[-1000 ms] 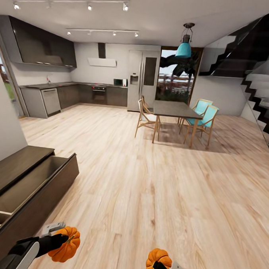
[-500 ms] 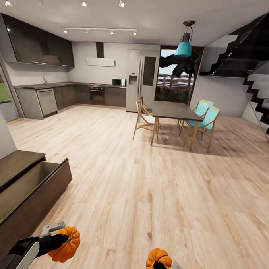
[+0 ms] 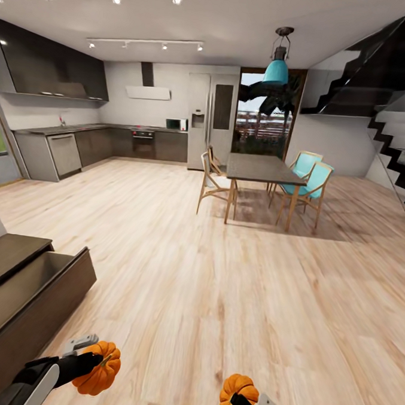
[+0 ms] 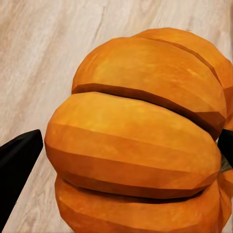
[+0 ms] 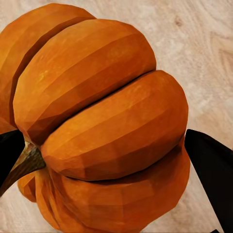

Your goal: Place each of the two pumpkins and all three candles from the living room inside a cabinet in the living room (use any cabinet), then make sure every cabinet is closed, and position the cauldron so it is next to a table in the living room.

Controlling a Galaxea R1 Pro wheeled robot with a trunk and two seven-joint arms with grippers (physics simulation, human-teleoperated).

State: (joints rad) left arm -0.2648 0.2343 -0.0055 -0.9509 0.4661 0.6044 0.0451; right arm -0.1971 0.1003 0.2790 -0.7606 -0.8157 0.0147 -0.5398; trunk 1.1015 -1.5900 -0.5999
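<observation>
My left gripper (image 3: 94, 364) is shut on a bright-orange ribbed pumpkin (image 3: 99, 367), low at the left of the head view above the wood floor. My right gripper (image 3: 238, 401) is shut on a second pumpkin (image 3: 237, 391) at the bottom edge. Up close, the left wrist view has its pumpkin (image 4: 141, 136) between dark fingers (image 4: 17, 165), and the right wrist view has the other pumpkin (image 5: 102, 121) with its brown stem. The dark-brown cabinet (image 3: 17, 299) stands at the left with a drawer pulled open. Candles and cauldron are out of view.
A dining table (image 3: 260, 167) with wood and teal chairs (image 3: 308, 185) stands mid-room ahead. Grey kitchen cupboards (image 3: 80, 147) and a fridge (image 3: 207, 122) line the back wall. A staircase (image 3: 398, 142) rises at the right. Broad wood floor (image 3: 222, 275) lies between.
The whole head view has shifted: the cabinet slid toward the left edge and lower, and the kitchen moved left. Both grippers keep the same hold on their pumpkins.
</observation>
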